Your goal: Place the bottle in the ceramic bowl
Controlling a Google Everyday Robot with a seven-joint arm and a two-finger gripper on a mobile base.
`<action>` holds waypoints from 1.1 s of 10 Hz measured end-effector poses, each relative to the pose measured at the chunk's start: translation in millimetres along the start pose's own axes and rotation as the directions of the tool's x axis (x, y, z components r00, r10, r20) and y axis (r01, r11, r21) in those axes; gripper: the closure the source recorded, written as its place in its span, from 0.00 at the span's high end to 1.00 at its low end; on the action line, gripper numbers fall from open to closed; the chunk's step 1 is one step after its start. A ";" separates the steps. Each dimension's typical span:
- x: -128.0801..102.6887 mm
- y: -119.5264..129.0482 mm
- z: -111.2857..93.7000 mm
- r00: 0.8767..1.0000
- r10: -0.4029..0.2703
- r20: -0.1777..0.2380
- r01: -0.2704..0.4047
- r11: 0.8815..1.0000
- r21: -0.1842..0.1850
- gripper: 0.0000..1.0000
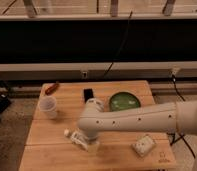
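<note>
The bottle (76, 138) is small and whitish, with its white cap pointing left. It lies on its side on the wooden table (52, 155), front left of centre. My gripper (90, 142) is at the end of the white arm that reaches in from the right. It is down over the bottle's right end and hides that part. The green ceramic bowl (124, 101) sits empty at the back right of the table, behind the arm.
A white plastic cup (48, 106) stands at the left. A small black object (88, 94) lies near the back centre and a reddish-brown item (52, 88) at the back left corner. A flat white packet (143, 145) lies front right. Cables hang behind the table.
</note>
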 end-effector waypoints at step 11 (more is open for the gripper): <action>-29.9 -10.9 36.5 0.999 0.052 -0.014 -0.053 0.999 -0.008 0.80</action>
